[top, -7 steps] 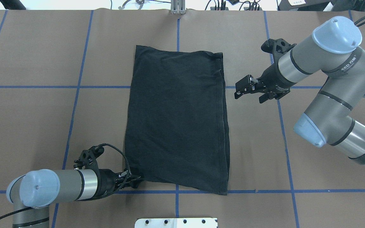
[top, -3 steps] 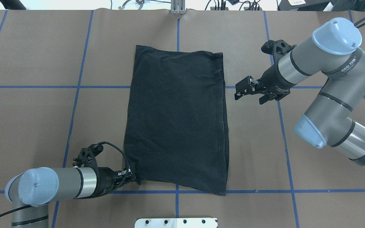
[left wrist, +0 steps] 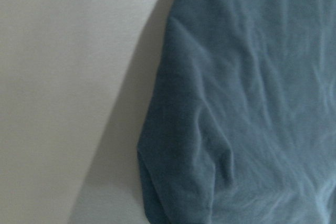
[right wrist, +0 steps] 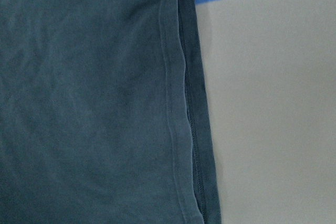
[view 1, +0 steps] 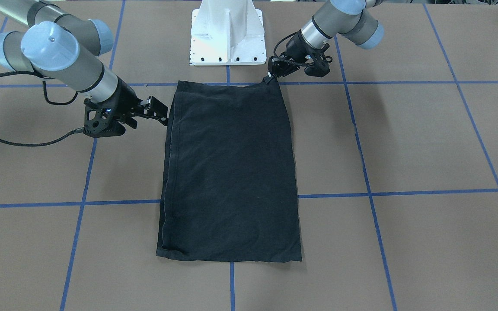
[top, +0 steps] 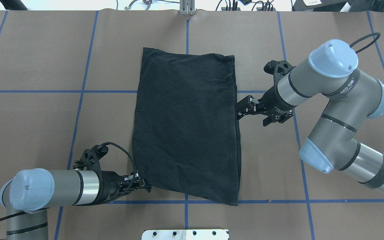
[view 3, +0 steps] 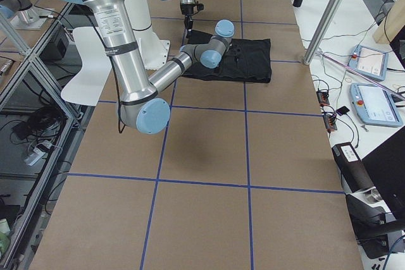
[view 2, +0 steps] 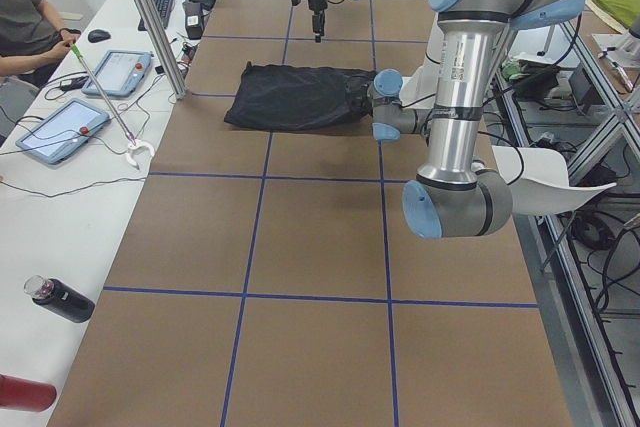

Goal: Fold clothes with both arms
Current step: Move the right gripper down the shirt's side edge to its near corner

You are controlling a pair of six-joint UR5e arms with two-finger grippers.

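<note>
1. The right tool (top: 242,111) has come in from the side. Its jaws are apart, just at the long right edge of the black shirt (top: 185,123).
2. The left tool (top: 145,187) has drawn back slightly at the near left corner. We cannot tell if it grips.
3. The shirt lies flat on the worktop (top: 28,126), so we judge the next fold is being prepared.

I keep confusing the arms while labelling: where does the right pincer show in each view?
Front-facing: right pincer, left of centre, beside the T-shirt's long edge.
Overhead: right of centre, beside that edge.
Exterior left: far, small, at top.
Exterior right: near, dark against the T-shirt.
Both wrist views: not in them.
Shared landmark: the white pedestal base.
</note>
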